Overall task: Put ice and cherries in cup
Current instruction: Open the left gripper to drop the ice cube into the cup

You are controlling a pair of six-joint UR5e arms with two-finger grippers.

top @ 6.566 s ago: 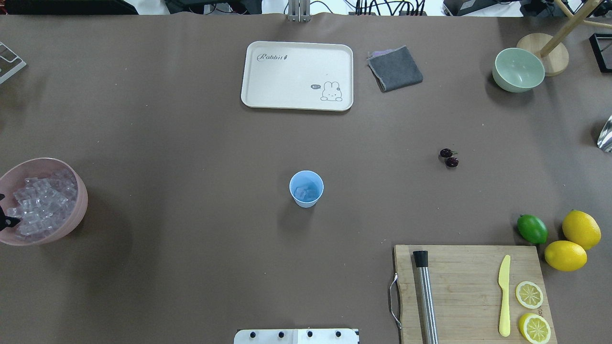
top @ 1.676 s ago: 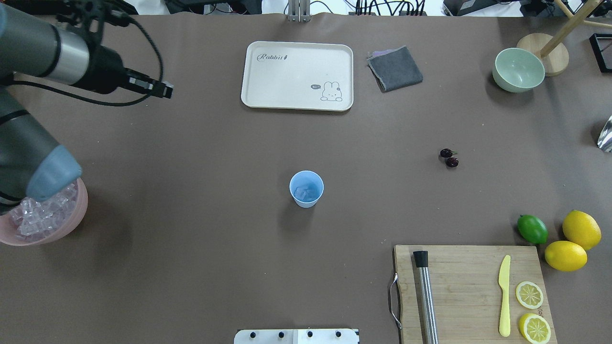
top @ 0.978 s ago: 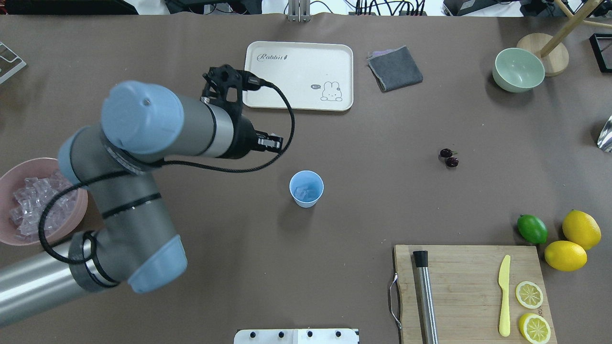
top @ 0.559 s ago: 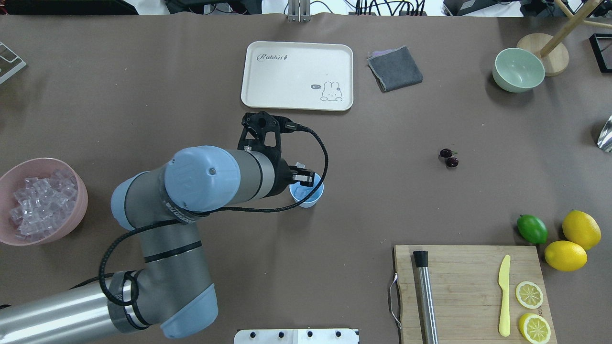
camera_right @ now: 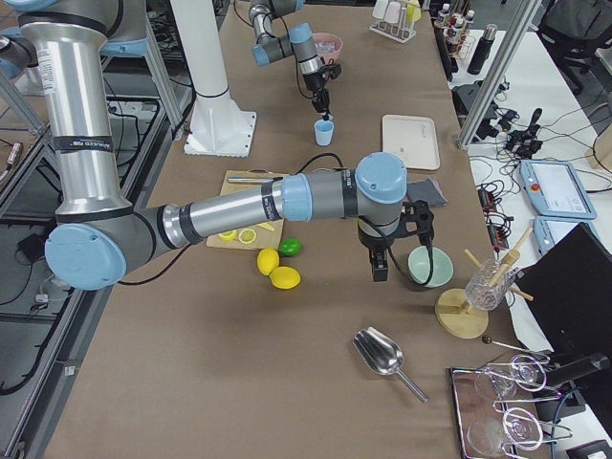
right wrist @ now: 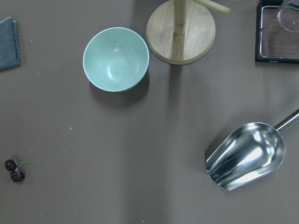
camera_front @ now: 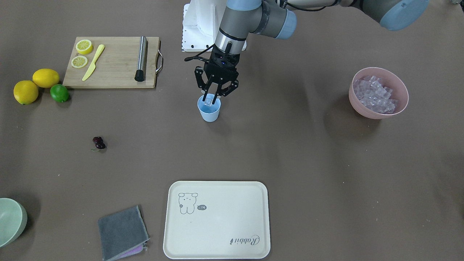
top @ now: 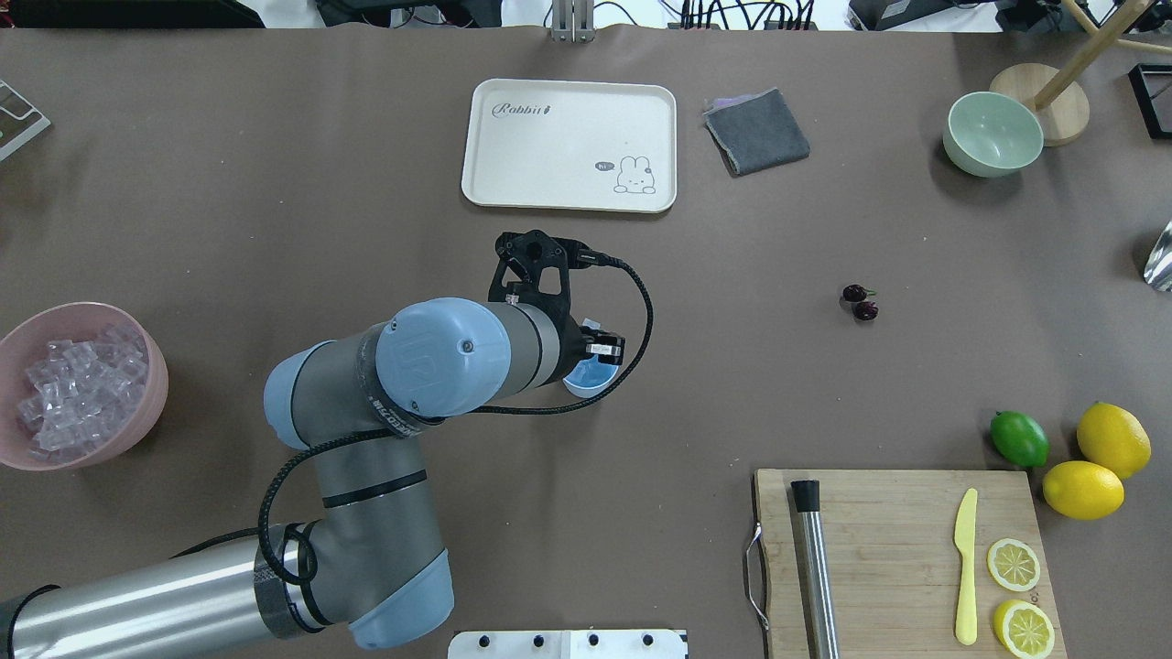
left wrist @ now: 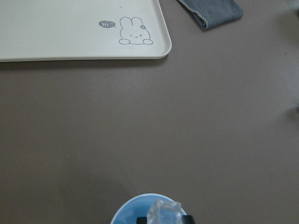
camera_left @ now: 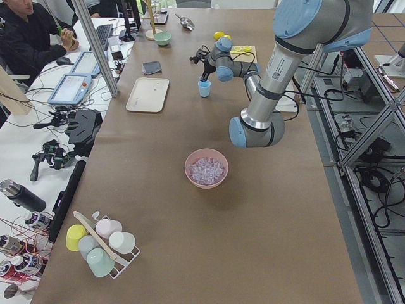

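So the cup (camera_front: 209,113) sits upright around the middle of the table (camera_front: 290,152). The left gripper (camera_front: 210,100) hangs right over its mouth, jaws pinched narrow on a single ice cube (camera_front: 208,102) that's about level with the rim. From overhead you barely get the cup at all: the left arm (top: 439,357) covers everything but a sliver of blue rim, though part of the jaws shows there too. The left wrist camera chops the cup off at the bottom edge, so only the far rim and the top of the cube show. Can't see into the cup past the cube, so no idea what's inside. A heap of ice (camera_front: 375,94) fills the pink bowl (camera_front: 373,113), well off to the robot's left. The cherries (camera_front: 98,143) lie on the bare table, well apart from the cup on the robot's right. Beyond the cup is a cream tray (camera_front: 217,232) with "Rabbit" in script in one corner. The opposite corner has a little bunny drawing with a "hi~" speech bubble, and a folded grey cloth (camera_front: 122,232) lies just beside the tray. The right gripper (camera_right: 380,271) hangs near the pale green bowl (right wrist: 116,58), but it only shows small from the side, so I can't tell if it's open or closed.
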